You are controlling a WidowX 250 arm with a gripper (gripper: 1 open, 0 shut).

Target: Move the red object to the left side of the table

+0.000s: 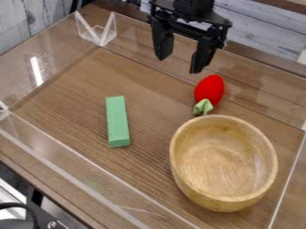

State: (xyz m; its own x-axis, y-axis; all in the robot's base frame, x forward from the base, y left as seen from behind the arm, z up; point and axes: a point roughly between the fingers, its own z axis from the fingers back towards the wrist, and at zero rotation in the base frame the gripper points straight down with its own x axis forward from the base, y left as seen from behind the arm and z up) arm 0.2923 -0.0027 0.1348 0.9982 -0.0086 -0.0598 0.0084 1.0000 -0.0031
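The red object, a small matte toy strawberry with a green leafy cap, lies on the brown wood-grain table right of centre, just behind the wooden bowl. My gripper hangs above the table behind the strawberry and slightly to its left, clear of it. Its two black fingers stand apart, open, with nothing between them.
A large wooden bowl sits at the front right, close to the strawberry. A green rectangular block lies left of centre. Clear acrylic walls edge the table, and a clear angled stand sits at the back left.
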